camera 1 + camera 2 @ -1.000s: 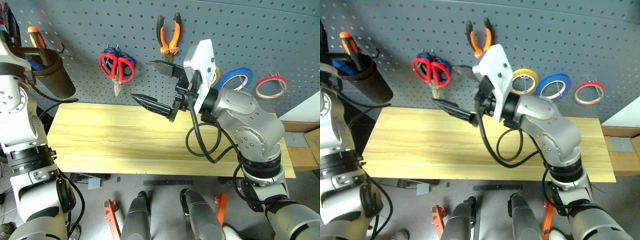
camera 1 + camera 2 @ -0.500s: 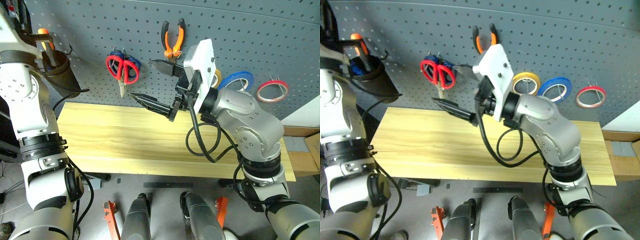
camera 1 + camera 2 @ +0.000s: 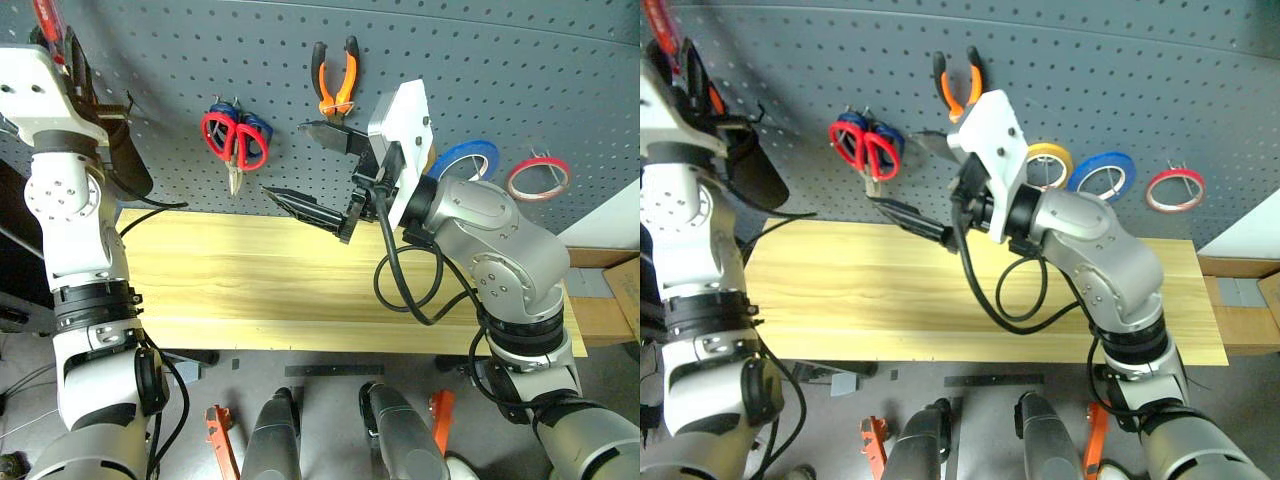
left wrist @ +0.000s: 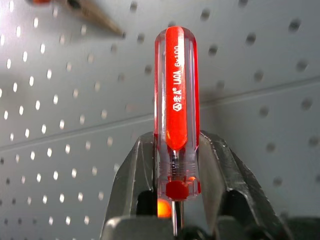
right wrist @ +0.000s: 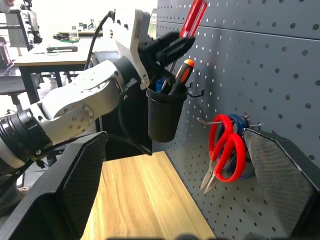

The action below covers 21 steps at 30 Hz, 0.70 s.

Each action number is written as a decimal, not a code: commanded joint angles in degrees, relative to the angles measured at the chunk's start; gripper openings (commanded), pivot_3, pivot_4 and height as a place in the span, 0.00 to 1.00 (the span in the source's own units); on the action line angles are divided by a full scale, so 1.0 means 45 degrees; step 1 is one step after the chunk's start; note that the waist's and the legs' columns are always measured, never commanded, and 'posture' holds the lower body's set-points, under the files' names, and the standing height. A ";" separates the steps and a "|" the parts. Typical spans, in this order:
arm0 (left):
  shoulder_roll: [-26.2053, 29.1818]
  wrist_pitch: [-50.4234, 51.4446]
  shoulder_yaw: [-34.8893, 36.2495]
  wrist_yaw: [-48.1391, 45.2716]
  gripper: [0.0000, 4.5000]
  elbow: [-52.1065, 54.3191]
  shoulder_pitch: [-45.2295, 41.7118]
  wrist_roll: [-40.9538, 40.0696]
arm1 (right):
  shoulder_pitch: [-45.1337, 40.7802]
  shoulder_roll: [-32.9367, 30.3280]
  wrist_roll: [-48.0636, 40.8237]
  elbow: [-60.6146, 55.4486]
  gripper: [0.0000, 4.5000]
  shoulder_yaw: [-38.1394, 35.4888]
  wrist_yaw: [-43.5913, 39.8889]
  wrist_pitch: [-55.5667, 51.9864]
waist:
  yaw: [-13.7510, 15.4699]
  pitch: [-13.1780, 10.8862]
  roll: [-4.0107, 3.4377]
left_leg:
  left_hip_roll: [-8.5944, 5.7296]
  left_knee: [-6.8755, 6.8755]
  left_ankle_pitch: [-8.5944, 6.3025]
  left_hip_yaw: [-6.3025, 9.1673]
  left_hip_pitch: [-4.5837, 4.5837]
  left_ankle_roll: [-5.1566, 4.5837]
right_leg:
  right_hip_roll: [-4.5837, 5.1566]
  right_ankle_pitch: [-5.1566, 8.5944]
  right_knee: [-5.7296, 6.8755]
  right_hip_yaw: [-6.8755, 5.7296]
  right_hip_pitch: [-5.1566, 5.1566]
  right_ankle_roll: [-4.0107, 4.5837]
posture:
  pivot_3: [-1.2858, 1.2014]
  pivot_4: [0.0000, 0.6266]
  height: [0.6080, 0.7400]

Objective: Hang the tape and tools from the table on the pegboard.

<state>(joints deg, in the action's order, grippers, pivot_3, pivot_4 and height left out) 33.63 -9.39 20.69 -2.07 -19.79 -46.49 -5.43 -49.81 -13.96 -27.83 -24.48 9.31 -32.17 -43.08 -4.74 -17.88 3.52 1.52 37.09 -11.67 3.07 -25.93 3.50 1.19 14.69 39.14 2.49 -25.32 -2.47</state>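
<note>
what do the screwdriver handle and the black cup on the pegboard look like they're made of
Screwdriver handle: likely clear red plastic; light glows through it and its surface is glossy, with printed lettering. Black cup: probably matte plastic, with smooth, dull, seamless walls, though painted metal can't be ruled out.

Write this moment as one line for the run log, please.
left gripper: holding red-handled screwdriver above black cup | right gripper: open, holds nothing | pegboard: pliers, red-handled scissors hung

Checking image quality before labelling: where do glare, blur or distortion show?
Left wrist view: the screwdriver handle glows with highlights, pegboard holes soft. Right wrist view: washed-out bright room behind the left gripper. Left eye view: pegboard seam bows.
</note>
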 commanded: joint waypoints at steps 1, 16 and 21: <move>-0.0033 -0.0458 0.0259 -0.0030 0.56 0.0523 -0.0042 -0.0328 | 0.0054 -0.0044 -0.0101 -0.0430 1.00 -0.0054 0.0027 0.0106 | -0.0002 0.0000 0.0001 | 0.0000 0.0001 0.0000 0.0000 -0.0001 -0.0001 | 0.0000 0.0000 0.0000 0.0000 0.0000 0.0000 | 0.47 0.37 1.00; -0.0456 0.4455 -0.2272 -0.3054 0.99 0.7221 0.1006 -0.3637 | 0.1098 -0.1782 -0.2185 -0.1625 1.00 -0.1978 -0.0637 -0.1011 | 0.0014 0.0250 -0.0099 | -0.0011 0.0001 0.0008 -0.0002 0.0001 0.0013 | 0.0015 -0.0001 -0.0007 0.0005 0.0018 0.0001 | 0.48 0.33 1.00; -0.0260 0.7962 -0.3471 -0.3343 0.99 0.9509 0.3714 -0.4059 | 0.3218 -0.3338 -0.2330 -0.2600 1.00 -0.1990 -0.1010 -0.1110 | -0.0043 0.0464 -0.0254 | -0.0008 -0.0007 -0.0016 -0.0021 0.0056 -0.0034 | -0.0015 0.0001 0.0000 0.0024 0.0052 -0.0001 | 0.48 0.29 1.00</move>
<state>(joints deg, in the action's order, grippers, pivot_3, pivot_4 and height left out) 31.47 23.46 5.52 -17.02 17.64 -30.43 -23.71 -36.84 -27.89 -37.74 -32.94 0.80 -35.86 -48.69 -4.93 -15.79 2.37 1.47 37.07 -11.72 2.97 -25.62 3.33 1.05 14.67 39.18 2.60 -25.05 -2.44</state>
